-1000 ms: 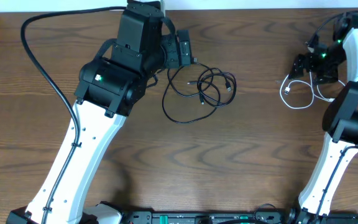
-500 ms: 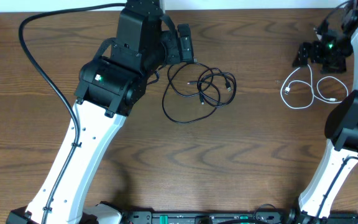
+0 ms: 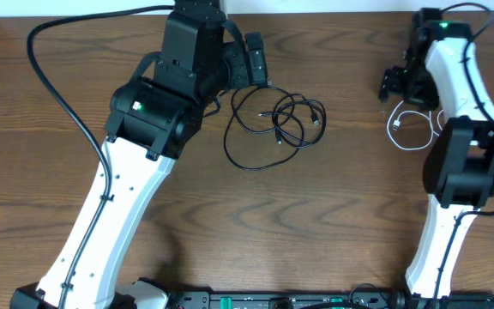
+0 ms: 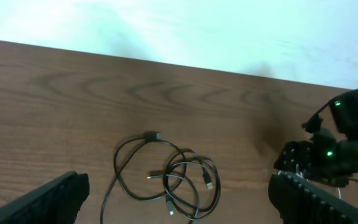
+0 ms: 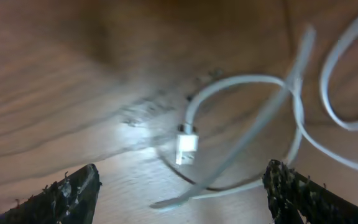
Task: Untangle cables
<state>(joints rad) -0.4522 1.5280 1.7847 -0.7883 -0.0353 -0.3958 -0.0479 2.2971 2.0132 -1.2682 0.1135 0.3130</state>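
The black cable [image 3: 274, 121] lies in loose overlapping loops on the wood table, just right of my left gripper [image 3: 252, 62]. In the left wrist view the same black cable [image 4: 166, 175] sits between and beyond the open fingers of the left gripper [image 4: 179, 205], untouched. The white cable [image 3: 412, 129] lies looped at the right side, partly under my right arm. My right gripper [image 3: 399, 83] hovers by its far end. In the right wrist view the white cable [image 5: 272, 112] and its plug [image 5: 187, 142] lie below the right gripper [image 5: 185, 198], whose fingers stand wide apart with nothing gripped.
The table's back edge meets a white wall [image 4: 185, 28] close behind both grippers. My right arm [image 4: 337, 149] shows in the left wrist view at the right. The two cables lie well apart on the brown wood.
My right arm has swung left and back, so its gripper now sits at the white cable's far-left end. The left arm and black cable have stayed put.
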